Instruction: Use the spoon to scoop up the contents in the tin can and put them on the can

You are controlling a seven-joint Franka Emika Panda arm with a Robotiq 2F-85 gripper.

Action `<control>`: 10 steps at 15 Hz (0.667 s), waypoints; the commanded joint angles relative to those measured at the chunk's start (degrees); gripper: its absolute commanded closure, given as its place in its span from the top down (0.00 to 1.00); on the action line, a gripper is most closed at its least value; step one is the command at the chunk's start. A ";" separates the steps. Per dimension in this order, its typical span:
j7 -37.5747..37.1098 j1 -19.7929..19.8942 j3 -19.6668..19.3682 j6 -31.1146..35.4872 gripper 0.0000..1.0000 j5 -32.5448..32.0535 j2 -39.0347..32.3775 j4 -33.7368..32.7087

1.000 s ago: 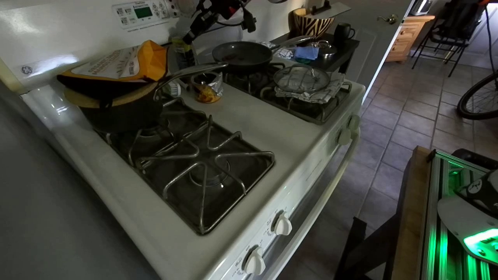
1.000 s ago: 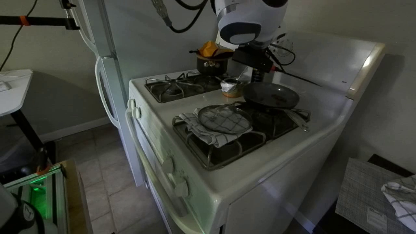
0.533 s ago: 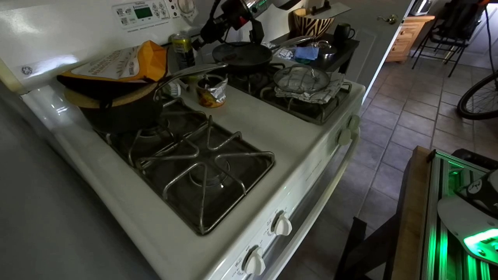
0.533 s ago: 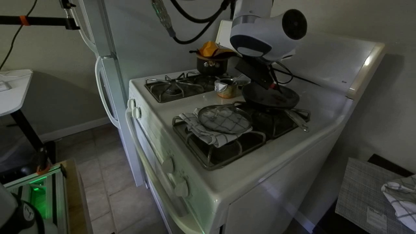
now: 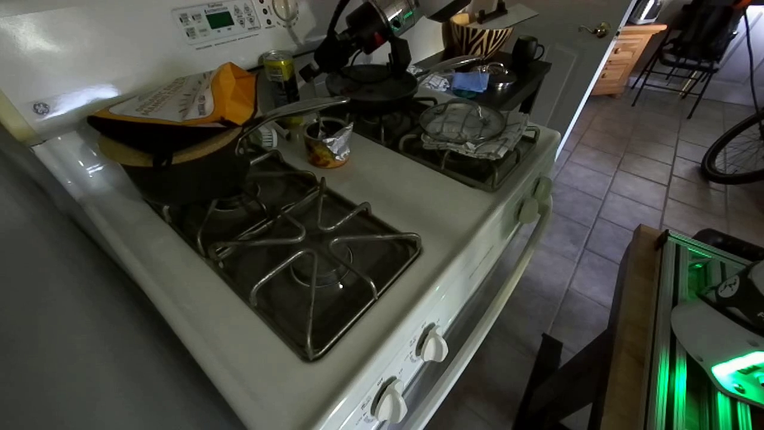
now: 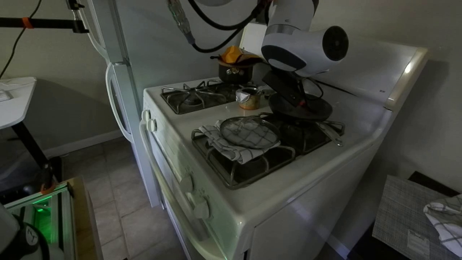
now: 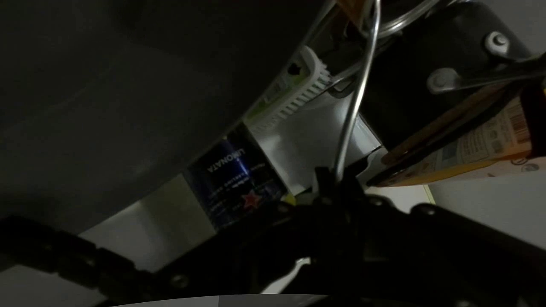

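Observation:
The tin can [image 5: 325, 156], small and orange-brown with torn silver foil on its rim, stands upright on the white stove top between the burners. It also shows in an exterior view [image 6: 249, 104]. In the wrist view my gripper [image 7: 336, 180] is shut on the thin metal handle of the spoon [image 7: 357, 91]. The handle runs up to the top edge there. The spoon's bowl end is out of view, and I cannot tell whether it is inside the can. In an exterior view the gripper [image 5: 308, 73] is low over the stove, behind the can.
The black frying pan [image 5: 397, 98] lies below the arm. A pot [image 5: 191, 179] with an orange bag [image 5: 236, 89] on top stands beside the can. A drink can [image 5: 280, 74] and a brush [image 7: 313, 64] stand behind. A glass lid [image 6: 249, 133] rests on a checked cloth.
The arm and gripper have come lower and turned, with the gripper nearer the frying pan. The tin can has shifted a little towards the stove's front.

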State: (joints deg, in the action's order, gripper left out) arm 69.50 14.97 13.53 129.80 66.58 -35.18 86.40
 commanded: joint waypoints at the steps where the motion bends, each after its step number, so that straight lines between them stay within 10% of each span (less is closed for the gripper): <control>1: 3.71 -1.33 -2.48 -3.15 0.02 5.86 -1.25 -1.13; 10: 6.72 -2.43 -7.04 -9.78 0.02 12.22 -2.16 -1.31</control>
State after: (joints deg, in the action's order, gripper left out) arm 74.97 13.47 8.56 123.10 76.28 -36.36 86.12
